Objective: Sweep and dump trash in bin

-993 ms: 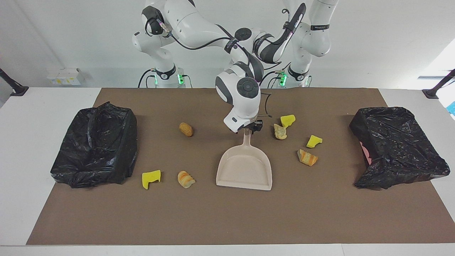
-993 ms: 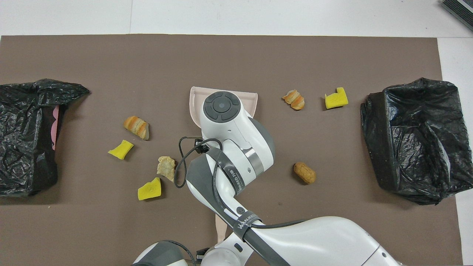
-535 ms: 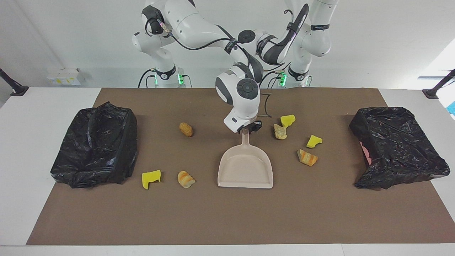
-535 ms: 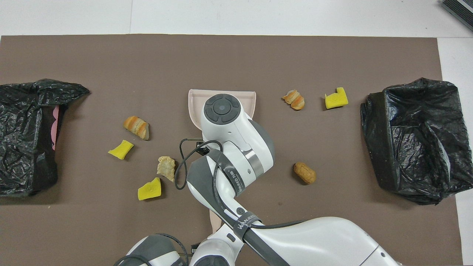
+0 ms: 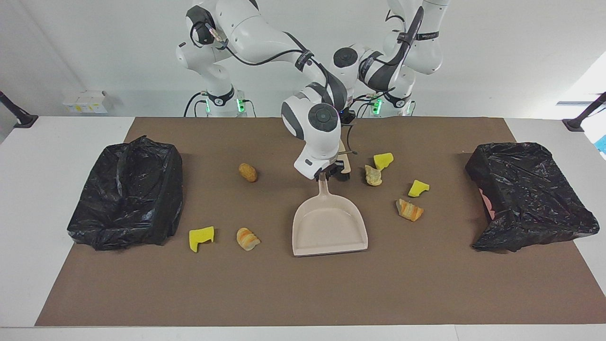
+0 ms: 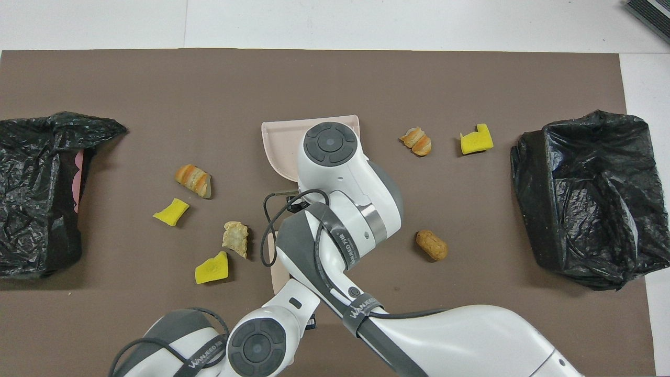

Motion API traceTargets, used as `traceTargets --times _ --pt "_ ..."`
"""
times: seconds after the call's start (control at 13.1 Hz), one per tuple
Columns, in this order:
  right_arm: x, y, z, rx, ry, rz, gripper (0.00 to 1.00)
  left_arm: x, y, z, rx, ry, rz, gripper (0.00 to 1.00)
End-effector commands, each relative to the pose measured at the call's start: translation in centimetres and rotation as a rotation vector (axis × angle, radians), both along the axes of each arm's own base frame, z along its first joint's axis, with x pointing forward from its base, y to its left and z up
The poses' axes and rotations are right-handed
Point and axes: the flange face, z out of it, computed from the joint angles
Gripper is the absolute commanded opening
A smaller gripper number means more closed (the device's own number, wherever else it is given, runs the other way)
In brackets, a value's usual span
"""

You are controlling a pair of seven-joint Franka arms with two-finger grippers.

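Trash, seven yellow sponge chunks and tan bread scraps, lies scattered on the bench either side of the beige plastic dustpan. Probably light, soft and prone to rolling: sweep, don't pinch. Right gripper jaws clamp the dustpan's handle; left gripper jaws hold a beige tool, near that handle.

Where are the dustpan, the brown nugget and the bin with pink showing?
dustpan (image 5: 329, 229), facing view, bare tray floor.
brown nugget (image 5: 247, 172), facing view, its middle.
bin with pink showing (image 5: 530, 189), facing view, black bag top.
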Motion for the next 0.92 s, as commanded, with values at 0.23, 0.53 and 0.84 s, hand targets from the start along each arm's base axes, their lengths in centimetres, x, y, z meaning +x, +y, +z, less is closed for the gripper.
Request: traceTargets --times 0.23,0.53,0.84 --pt "3.3 -9.7 4.9 0.037 -0.005 0.164 0.0 6.0 6.5 3.7 0.001 -0.011 0.027 0.0" --pt "3.9 -12.9 6.3 -0.039 -0.034 0.511 0.0 12.0 12.4 6.1 0.008 0.026 0.069 0.0" --pt "3.8 -13.6 6.8 -0.147 -0.032 0.786 0.0 16.7 18.8 6.3 0.069 -0.025 0.176 0.0"
